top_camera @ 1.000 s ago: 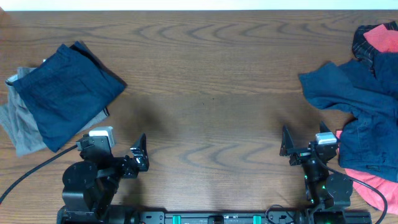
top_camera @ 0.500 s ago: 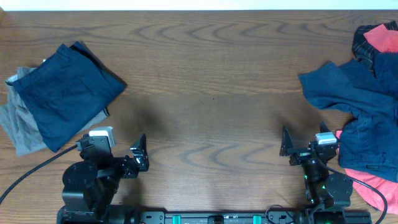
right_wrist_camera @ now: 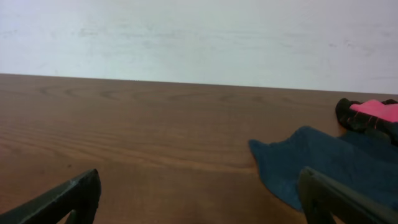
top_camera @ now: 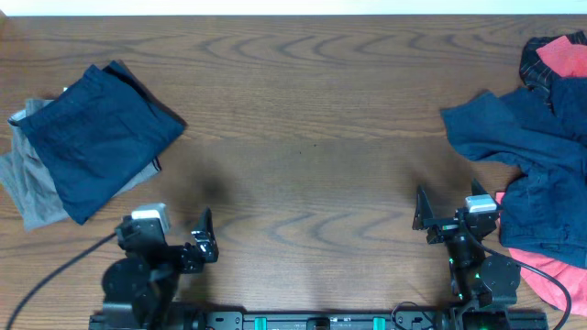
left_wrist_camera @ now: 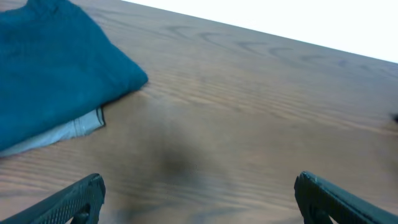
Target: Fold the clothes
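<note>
Folded navy shorts lie at the far left on top of grey shorts; both also show in the left wrist view, navy over grey. A loose heap of navy pieces and coral-red pieces lies at the right edge. The right wrist view shows a navy corner and a coral bit. My left gripper is open and empty near the front edge, well clear of the folded stack. My right gripper is open and empty, just left of the heap.
The wooden table stretches between the two piles. A black cable runs from the left arm to the front left corner. More coral cloth lies by the right arm's base.
My left arm has drawn back a little toward the front edge. The right arm and the clothes have not moved.
</note>
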Motion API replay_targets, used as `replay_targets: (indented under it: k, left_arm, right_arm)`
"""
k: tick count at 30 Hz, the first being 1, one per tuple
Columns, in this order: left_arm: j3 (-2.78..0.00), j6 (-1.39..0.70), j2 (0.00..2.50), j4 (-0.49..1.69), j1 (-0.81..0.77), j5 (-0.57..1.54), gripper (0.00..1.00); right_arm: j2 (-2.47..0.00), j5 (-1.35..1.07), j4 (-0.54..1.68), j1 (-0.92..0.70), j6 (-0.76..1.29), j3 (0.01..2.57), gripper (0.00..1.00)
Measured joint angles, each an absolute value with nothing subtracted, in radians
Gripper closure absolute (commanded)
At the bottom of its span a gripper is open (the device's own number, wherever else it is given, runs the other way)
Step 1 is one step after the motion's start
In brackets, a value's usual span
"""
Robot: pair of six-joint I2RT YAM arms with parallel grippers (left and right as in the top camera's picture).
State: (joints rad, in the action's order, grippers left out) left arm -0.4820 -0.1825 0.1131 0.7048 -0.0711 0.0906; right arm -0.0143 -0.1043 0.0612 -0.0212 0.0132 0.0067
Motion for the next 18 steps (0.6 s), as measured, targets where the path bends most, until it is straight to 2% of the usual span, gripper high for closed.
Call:
replay_targets:
  k: [4, 12, 14, 18]
  left_arm:
    - [-0.32, -0.182, 0.021, 0.565, -0.07, 0.047, 0.02]
    - [-0.093, -0.121, 0.016, 0.075, -0.049, 0.001, 0.02]
    - [-0.045, -0.107, 0.016, 0.013, -0.043, -0.003, 0.02]
    - [-0.018, -0.099, 0.018, 0.023, -0.039, -0.003, 0.02]
  right_arm:
    - [-0.015, -0.104, 0.062, -0.021, 0.013, 0.007, 0.01]
    - [-0.014, -0.104, 0.062, -0.021, 0.013, 0.007, 0.01]
    - [-0.014, -0.104, 0.062, -0.021, 0.013, 0.007, 0.01]
    - [-0.014, -0.104, 0.062, -0.021, 0.013, 0.007, 0.0]
